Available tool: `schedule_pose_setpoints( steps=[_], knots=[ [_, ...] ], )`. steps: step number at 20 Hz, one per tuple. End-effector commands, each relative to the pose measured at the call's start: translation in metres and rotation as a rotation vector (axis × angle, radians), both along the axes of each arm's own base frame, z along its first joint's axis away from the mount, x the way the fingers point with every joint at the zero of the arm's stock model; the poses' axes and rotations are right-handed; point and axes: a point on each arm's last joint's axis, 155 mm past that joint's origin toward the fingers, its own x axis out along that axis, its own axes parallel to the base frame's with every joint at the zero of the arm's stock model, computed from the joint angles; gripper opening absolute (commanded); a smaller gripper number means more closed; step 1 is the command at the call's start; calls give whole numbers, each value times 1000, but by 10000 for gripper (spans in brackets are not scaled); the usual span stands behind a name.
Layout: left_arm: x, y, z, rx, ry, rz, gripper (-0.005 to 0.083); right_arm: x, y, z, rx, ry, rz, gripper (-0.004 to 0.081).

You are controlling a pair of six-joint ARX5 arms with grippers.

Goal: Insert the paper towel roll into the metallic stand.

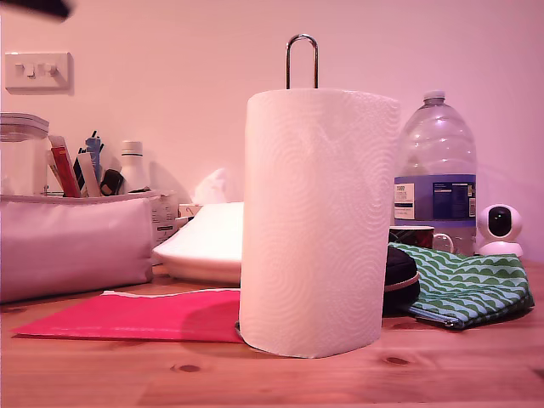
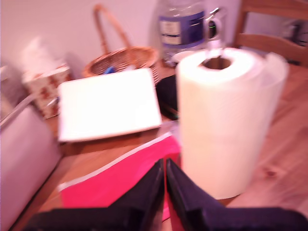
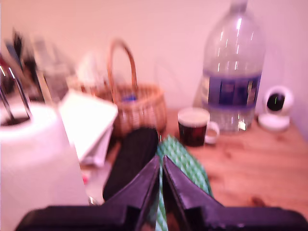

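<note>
The paper towel roll stands upright near the front edge of the wooden table, threaded over the metallic stand, whose chrome loop pokes out above its top. Its base overlaps the edge of a red flat sheet lying toward the exterior view's left. Just behind it sit a black pouch and a green patterned bag toward the exterior view's right, and a white folded paper stack behind on the other side. A pink case fills the exterior view's left. Farther back are a dark mug, a wicker basket, a large water bottle and a small white camera by the wall.

My first gripper has its fingers pressed together, holding nothing, apart from the roll and above the red sheet. My second gripper is likewise closed and empty, over the green bag, with the roll off to one side. Bare wood lies open in front of the roll.
</note>
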Motion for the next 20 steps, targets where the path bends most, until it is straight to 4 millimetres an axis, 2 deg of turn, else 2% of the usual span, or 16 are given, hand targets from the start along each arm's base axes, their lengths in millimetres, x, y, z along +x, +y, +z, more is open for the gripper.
schedule_pose_setpoints(
  steps=[1,5,9,20],
  knots=[
    [3,11,-11,-8,1,41,-24,4,9,-1,7,-2,35,-6],
    [6,25,-10,-78,-31,97,-24,3,44,-11,39,50,191,-6],
    [6,27,-12,-85,-29,108,-24,0,63,-26,26,112,262,-6],
    [-1,29,-39,-25,68,99,-24,-20,54,-83,-67,339,258,-6]
  ],
)
